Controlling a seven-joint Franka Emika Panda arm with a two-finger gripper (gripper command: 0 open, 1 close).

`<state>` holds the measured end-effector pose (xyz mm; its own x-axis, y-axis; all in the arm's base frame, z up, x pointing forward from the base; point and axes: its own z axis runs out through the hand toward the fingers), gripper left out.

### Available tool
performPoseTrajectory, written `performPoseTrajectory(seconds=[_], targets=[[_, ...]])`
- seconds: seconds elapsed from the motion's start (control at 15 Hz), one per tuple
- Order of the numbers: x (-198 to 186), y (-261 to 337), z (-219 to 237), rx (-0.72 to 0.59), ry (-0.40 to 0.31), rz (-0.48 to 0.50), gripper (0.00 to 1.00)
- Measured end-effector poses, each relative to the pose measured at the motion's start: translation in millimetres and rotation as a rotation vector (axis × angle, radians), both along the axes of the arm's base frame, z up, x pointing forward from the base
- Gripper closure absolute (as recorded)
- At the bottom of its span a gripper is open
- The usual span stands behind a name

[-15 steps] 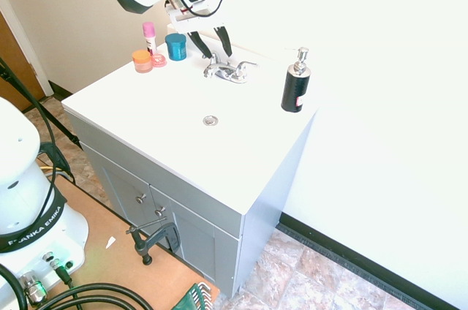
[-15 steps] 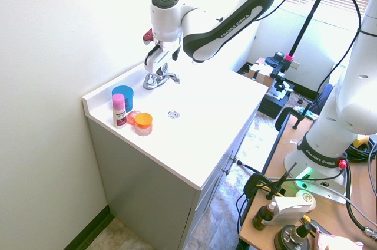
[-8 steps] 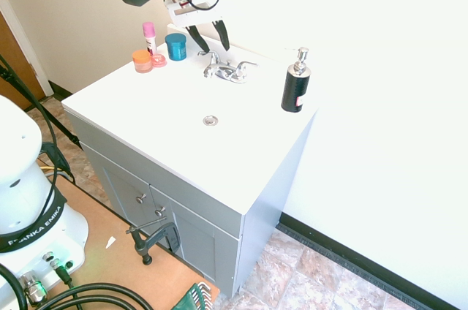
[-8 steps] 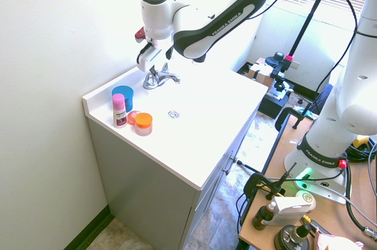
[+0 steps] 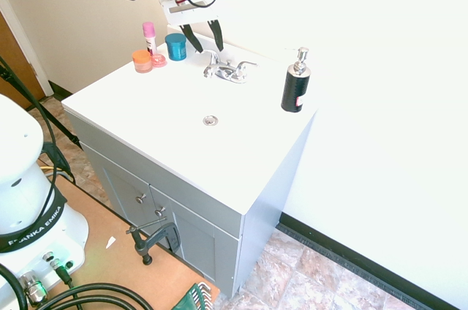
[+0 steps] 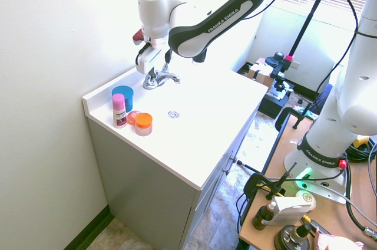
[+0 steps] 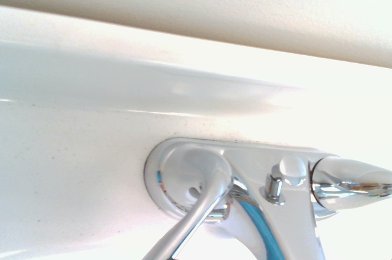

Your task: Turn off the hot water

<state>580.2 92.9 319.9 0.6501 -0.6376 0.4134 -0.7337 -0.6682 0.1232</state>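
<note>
**Tool open above the faucet, clear of the hot lever**

From the first exterior view I see my tool [image 5: 202, 39] hanging with its two dark fingers spread wide, empty, just above the small shiny chrome left lever [image 5: 210, 69] of the two-handled faucet. The lever sits at the back of the white worktop [image 5: 146, 109], apart from the fingers. A black soap dispenser with a silver pump [image 5: 295, 83] stands to the faucet's other side, and a blue round jar [image 5: 175, 46] is near the tool.

In the second exterior view the tool [image 6: 159, 64] hovers over the faucet, beside the wall.

In the wrist view the chrome left lever [image 7: 196, 220] curves out from its round base, close up; the chrome central spout [image 7: 352, 183] lies beside it.
</note>
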Motion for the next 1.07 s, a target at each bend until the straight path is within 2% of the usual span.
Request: performPoseTrajectory(seconds=[0.47,0.73,1.07], targets=[[-1.8,18.4,-7.0,0.013,0.003,0.011,0.0],[9.7,23.4,-6.2,0.022,-0.018,-0.009,0.0],[1.0,8.9,-22.0,-0.003,0.025,-0.006,0.0]])
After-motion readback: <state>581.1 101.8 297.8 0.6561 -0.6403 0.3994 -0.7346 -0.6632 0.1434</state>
